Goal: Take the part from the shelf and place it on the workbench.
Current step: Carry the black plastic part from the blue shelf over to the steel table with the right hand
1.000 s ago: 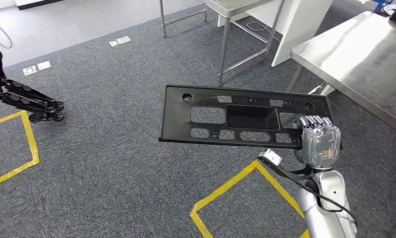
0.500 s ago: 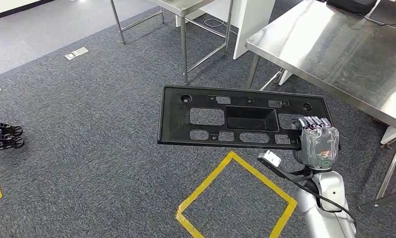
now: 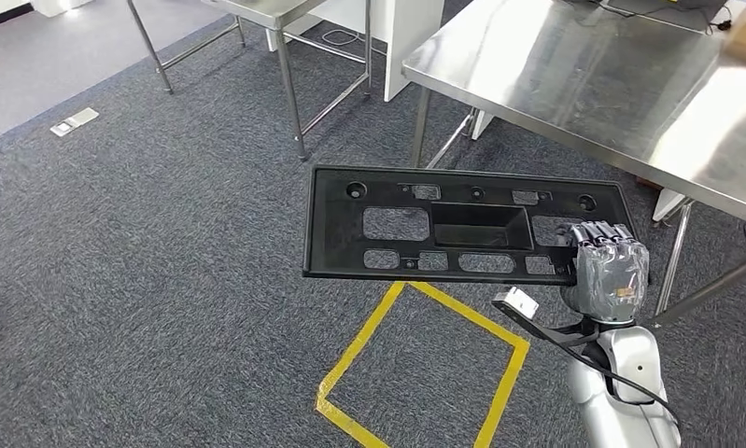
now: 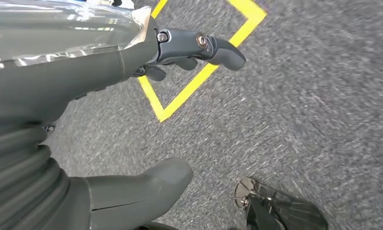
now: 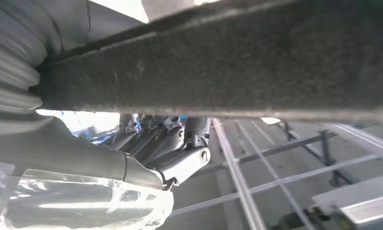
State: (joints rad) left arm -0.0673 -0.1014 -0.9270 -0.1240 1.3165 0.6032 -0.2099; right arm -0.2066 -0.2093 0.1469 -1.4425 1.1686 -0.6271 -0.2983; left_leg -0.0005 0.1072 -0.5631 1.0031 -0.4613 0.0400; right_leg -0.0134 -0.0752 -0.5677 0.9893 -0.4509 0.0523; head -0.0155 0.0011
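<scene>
We hold the black part [image 3: 462, 224] flat in our right hand [image 3: 607, 271], which grips only its right end, in the middle of the head view; the rest of the long panel hangs out unsupported over the carpet [image 3: 163, 280]. We judge this the main risk: gripped at one end, the part could droop, twist or slip out of the fingers if we jolt it. Its far edge lies close to the workbench [image 3: 584, 84] at the upper right of the frame, and we could knock that edge or a bench leg [image 3: 419, 126] when bringing it up. A second steel table [image 3: 289, 84] stands at the upper left centre, and yellow floor tape [image 3: 425, 364] marks a square below. Our left hand [image 4: 132, 115] hangs over the carpet holding nothing, fingers loosely apart.
</scene>
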